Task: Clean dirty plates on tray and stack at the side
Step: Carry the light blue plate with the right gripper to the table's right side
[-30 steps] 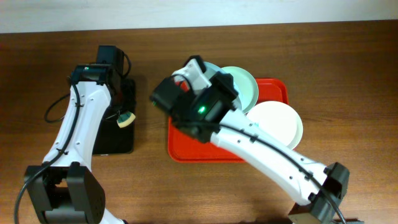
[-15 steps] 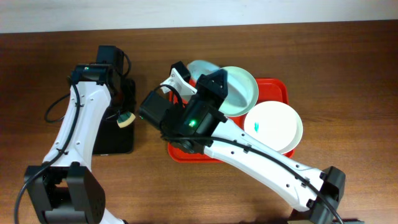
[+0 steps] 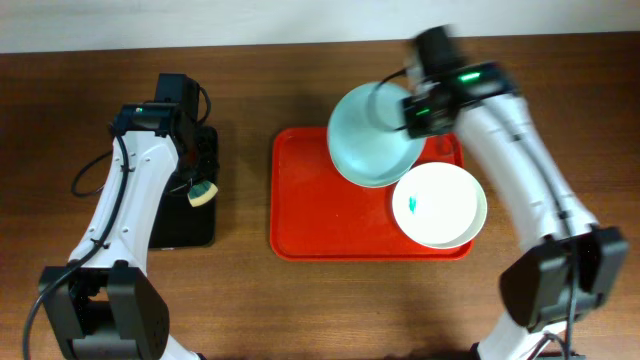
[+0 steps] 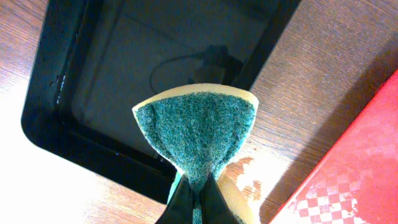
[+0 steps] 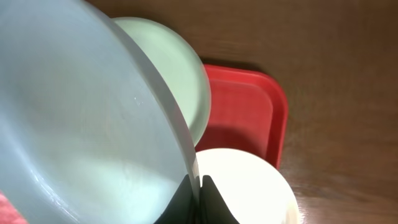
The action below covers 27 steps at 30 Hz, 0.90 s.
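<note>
Tray (image 3: 320,212) red, on brown wood desk (image 3: 600,100); pale wall strip (image 3: 300,20) behind. Right gripper (image 5: 200,186) clamped on blue plate (image 3: 360,140); left gripper (image 4: 196,200) pinching sponge (image 4: 196,130).

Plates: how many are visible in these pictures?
3. The pale blue plate is held by the right gripper over the tray; the pale green plate lies beneath it; the white plate rests on the tray's right edge.

Plates (image 3: 438,205) at tray (image 3: 320,210)'s right end
</note>
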Each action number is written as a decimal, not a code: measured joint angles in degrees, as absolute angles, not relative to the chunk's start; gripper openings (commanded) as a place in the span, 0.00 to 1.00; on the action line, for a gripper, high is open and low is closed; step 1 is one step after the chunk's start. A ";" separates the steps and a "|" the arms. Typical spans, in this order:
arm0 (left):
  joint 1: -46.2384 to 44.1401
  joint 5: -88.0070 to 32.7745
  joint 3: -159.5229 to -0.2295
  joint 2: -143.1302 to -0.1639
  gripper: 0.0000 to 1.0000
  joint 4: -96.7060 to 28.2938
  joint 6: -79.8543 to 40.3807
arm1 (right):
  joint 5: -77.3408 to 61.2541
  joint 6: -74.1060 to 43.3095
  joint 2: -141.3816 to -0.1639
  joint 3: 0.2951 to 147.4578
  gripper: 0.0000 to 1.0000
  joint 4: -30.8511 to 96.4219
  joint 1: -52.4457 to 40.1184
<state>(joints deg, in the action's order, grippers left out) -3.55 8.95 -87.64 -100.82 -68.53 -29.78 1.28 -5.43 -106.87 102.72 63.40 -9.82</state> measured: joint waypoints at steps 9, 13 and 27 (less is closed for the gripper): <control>-3.55 8.95 -87.64 -100.82 0.00 -68.55 -29.78 | -14.87 -7.88 -106.89 96.16 0.04 58.11 25.02; -3.55 8.93 -87.64 -100.82 0.00 -68.12 -29.78 | -16.01 -12.36 -106.91 89.25 0.04 49.71 35.07; -3.55 8.93 -87.64 -100.82 0.00 -67.99 -29.78 | -16.62 -17.30 -107.35 71.92 0.04 22.31 36.27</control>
<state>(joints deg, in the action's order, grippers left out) -3.55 8.93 -87.64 -100.82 -67.99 -29.78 -16.62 -17.30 -107.35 71.92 22.31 36.27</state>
